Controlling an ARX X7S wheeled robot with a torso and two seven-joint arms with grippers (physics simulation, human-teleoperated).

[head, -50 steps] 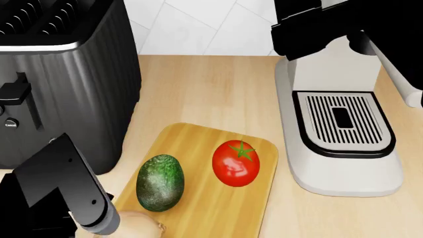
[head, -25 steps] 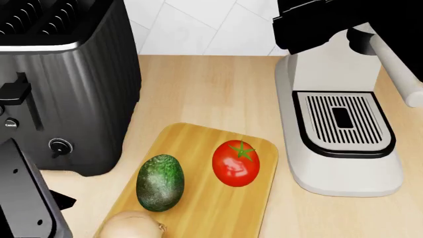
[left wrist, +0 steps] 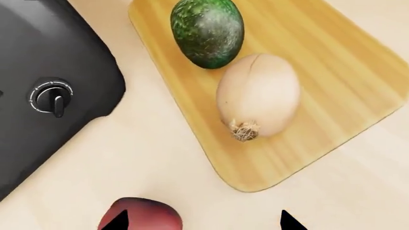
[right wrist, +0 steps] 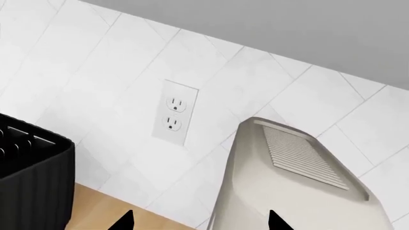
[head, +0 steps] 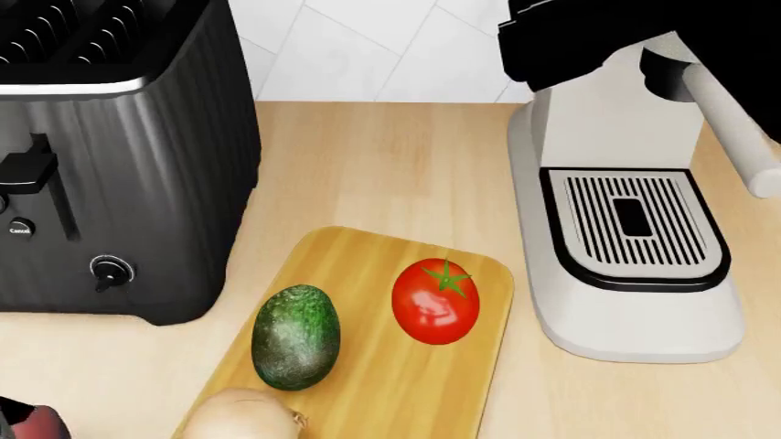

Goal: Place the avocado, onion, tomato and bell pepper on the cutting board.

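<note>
The cutting board [head: 379, 375] lies on the wooden counter. On it are the dark green avocado [head: 295, 337], the glossy red tomato [head: 436, 300] and the cream onion [head: 241, 416], which the frame's bottom edge cuts off. The left wrist view shows the board [left wrist: 332, 72], the avocado [left wrist: 208, 31] and the onion [left wrist: 257, 96] touching it. The pinkish bell pepper [left wrist: 143, 214] lies on the counter off the board's corner; a sliver shows in the head view [head: 37, 424]. My left gripper [left wrist: 203, 223] is open, one fingertip [left wrist: 118, 222] over the pepper. My right gripper [right wrist: 200, 223] is open and empty, raised, facing the wall.
A black toaster [head: 110, 155] stands left of the board, its knob [left wrist: 51, 96] near the left gripper. A white coffee machine [head: 623, 238] stands right of the board. My right arm's dark link [head: 610, 37] hangs over it. A wall outlet [right wrist: 174, 117] is on the tiled backsplash.
My left arm has pulled back toward the lower left and out of the head view, uncovering the toaster's front and a bit of the pepper. The right arm has shifted slightly.
</note>
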